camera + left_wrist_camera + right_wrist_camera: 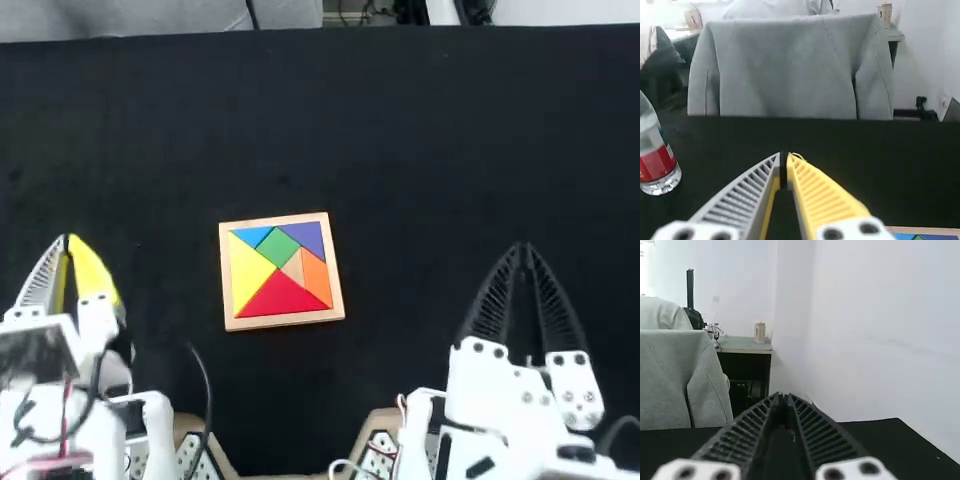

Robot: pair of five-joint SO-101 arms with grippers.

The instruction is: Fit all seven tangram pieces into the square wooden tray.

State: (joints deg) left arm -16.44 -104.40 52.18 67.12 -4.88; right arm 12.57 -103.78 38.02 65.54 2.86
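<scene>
The square wooden tray [338, 300] lies in the middle of the black table, holding several coloured tangram pieces that fill it: a yellow triangle [246, 274], a red triangle [282, 297], blue, green, purple, orange and a tan one. My left gripper [67, 241], with one yellow and one grey finger, is raised at the near left, shut and holding nothing; its tips [784, 156] meet in the left wrist view. At the near right my black right gripper [523, 248] is also shut and holds nothing, its tips [781, 396] together.
A plastic bottle with a red label [654, 160] stands on the table far off on the left arm's side. A chair draped in grey cloth [790, 70] is behind the table's far edge. A corner of the tray [925, 233] peeks into the left wrist view.
</scene>
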